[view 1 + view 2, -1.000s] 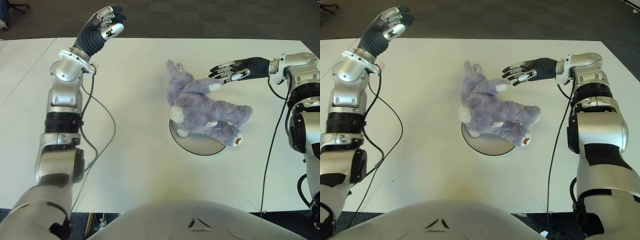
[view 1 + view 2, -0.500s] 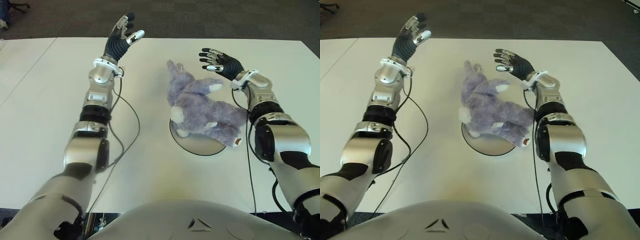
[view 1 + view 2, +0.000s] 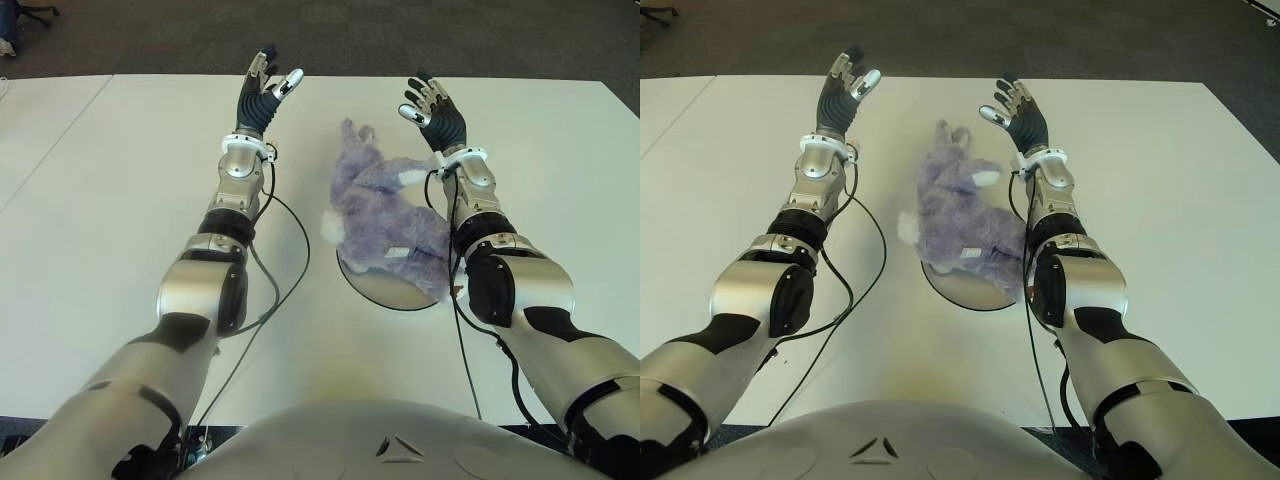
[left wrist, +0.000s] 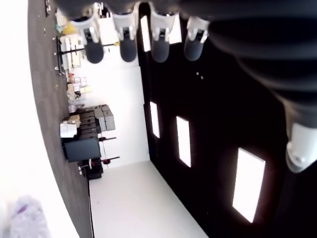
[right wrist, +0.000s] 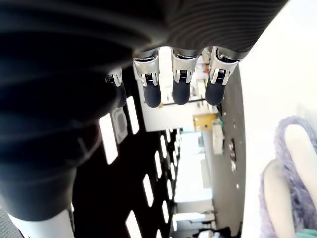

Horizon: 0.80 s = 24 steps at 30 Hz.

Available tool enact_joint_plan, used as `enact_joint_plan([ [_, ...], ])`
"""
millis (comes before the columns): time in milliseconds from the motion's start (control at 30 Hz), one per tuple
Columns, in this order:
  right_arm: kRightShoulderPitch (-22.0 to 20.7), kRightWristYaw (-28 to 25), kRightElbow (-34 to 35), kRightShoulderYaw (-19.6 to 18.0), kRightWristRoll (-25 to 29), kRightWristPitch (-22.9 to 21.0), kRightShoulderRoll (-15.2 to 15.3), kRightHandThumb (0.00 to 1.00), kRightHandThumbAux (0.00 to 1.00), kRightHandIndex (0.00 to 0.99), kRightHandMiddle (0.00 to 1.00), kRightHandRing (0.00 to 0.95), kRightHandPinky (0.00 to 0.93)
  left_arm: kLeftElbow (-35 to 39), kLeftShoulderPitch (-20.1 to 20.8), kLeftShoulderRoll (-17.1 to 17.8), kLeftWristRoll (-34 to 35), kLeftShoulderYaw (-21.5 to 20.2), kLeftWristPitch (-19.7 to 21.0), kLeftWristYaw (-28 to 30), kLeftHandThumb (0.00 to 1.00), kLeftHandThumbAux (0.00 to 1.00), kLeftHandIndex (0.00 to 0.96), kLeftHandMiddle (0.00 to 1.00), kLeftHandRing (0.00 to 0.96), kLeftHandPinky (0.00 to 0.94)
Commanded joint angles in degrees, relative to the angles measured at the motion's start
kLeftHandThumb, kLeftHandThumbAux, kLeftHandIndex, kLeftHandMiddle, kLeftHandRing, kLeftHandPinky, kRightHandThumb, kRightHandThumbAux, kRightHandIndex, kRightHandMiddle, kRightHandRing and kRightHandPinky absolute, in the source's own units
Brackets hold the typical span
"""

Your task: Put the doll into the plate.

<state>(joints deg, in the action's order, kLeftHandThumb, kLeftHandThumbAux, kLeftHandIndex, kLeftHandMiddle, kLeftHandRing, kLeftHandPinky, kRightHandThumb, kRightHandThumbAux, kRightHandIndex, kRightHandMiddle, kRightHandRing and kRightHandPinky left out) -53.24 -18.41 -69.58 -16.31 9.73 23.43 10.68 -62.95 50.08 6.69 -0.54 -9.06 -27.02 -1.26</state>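
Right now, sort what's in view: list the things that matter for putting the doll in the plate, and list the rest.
Job:
- doll, lying over the plate
- plate, mostly hidden by it
- left hand, raised, open, empty, left of the doll
- right hand, raised, open, empty, just right of the doll

Lying about:
- table
- cables along both arms

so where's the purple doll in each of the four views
Left eye view: doll at centre, lying over the far part of the plate.
Right eye view: about at centre, between the two raised forearms.
Left wrist view: only a purple scrap in one corner.
Right wrist view: purple fur and a pale patch along one edge, below the open fingers.
Shared landmark: the white table.
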Motion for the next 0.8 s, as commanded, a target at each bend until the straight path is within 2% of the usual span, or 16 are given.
enact_joint_plan([
  [33,-1.0,0.7,-0.9,-1.3,1.2,2.1,-1.1,0.0,0.808,0.027,0.022,0.0,0.0,-4.2,0.9,-0.8,1.8,-1.7,-1.6,-0.7,0.0,0.522,0.0,0.0,0.0,0.0],
  [200,-1.0,1.3,-1.9,-1.8,1.1,4.5,-2.2,0.0,0.792,0.039,0.035,0.003,0.006,-5.7,-1.1,-2.3,2.7,-3.0,-3.7,-1.8,0.0,0.519,0.0,0.0,0.0,0.0],
  [467,-0.8,-0.3,-3.3,-3.4,2.1,5.1,-2.6,0.0,0.76,0.06,0.056,0.026,0.036,-5.1,-6.7,-5.5,4.8,-4.7,-9.3,-2.3,0.0,0.531,0.0,0.0,0.0,0.0],
  [800,1.6,-4.5,-3.7,-5.5,3.0,5.4,-1.4,0.0,0.746,0.104,0.091,0.062,0.062,-4.4,-10.2,-6.8,5.0,-4.7,-14.4,-3.3,0.0,0.546,0.0,0.0,0.0,0.0],
])
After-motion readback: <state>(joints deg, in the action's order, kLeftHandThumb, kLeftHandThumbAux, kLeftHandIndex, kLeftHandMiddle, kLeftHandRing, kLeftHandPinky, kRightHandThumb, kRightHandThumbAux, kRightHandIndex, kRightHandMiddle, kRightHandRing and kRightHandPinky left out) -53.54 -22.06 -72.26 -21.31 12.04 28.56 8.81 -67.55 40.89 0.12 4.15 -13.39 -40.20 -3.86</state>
